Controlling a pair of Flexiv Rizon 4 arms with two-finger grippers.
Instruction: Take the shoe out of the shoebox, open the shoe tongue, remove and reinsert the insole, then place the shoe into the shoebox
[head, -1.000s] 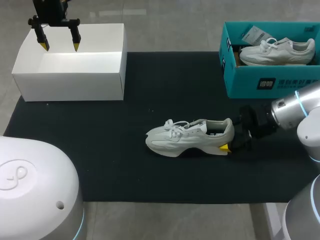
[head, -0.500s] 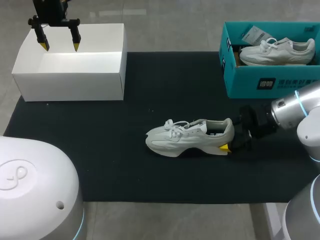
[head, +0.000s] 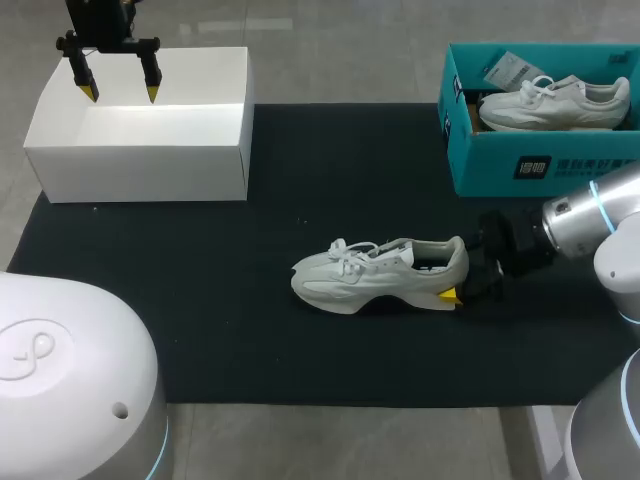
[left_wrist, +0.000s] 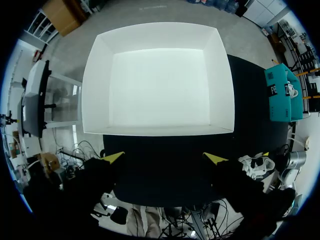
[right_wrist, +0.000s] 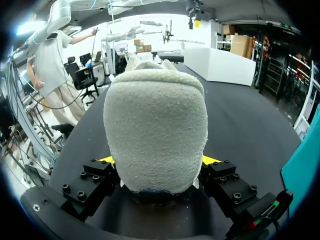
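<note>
A pale grey-white shoe (head: 380, 275) lies on its sole on the black mat (head: 230, 300), toe to the left. My right gripper (head: 458, 272) comes in from the right and is shut on the shoe's heel. In the right wrist view the fuzzy heel (right_wrist: 155, 125) fills the space between the fingers of that gripper (right_wrist: 157, 161), a yellow tip pressed against each side. My left gripper (head: 121, 93) hangs open over the empty white box (head: 140, 165) at the back left. In the left wrist view this gripper (left_wrist: 165, 157) stands above the box's near wall (left_wrist: 150, 131).
A teal shoebox (head: 520, 165) at the back right holds a second white shoe (head: 555, 103) and a paper tag. The mat stretches between the two boxes. Bare grey floor shows at the front edge.
</note>
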